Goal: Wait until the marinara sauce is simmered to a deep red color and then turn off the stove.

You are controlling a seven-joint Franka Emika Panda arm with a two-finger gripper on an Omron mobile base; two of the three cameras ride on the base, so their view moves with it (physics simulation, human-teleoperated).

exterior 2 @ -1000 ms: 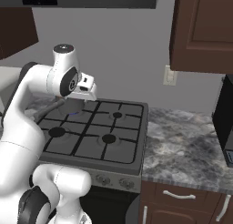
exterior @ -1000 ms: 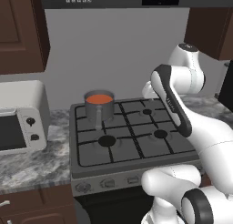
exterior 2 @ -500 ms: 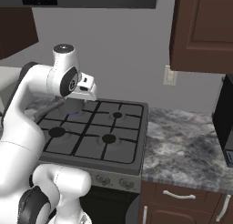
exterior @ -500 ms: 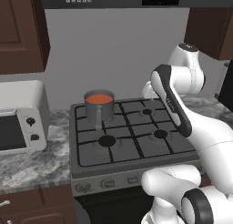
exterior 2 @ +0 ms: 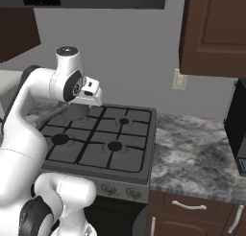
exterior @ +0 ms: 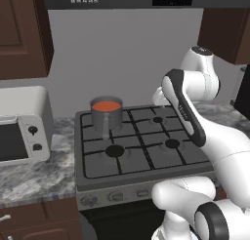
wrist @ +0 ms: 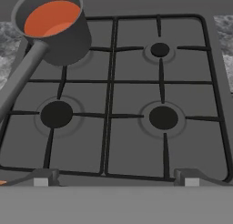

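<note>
Your arm (exterior: 195, 117) is glossy white, built of rounded, tube-like links with dark grey to black bands and caps at the joints. You see a long dark stripe along one link in the left base view, and a round dark disc with a small pale mark on the upper joint in the right base view. The claw (wrist: 116, 180) ends in two small grey tips, probably square-edged; they are blurred.

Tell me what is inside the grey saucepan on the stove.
The saucepan on the stove's rear left burner holds the marinara sauce, a smooth orange-red pool. Only its surface shows; anything below it and the pan's bottom are covered by the sauce.
</note>
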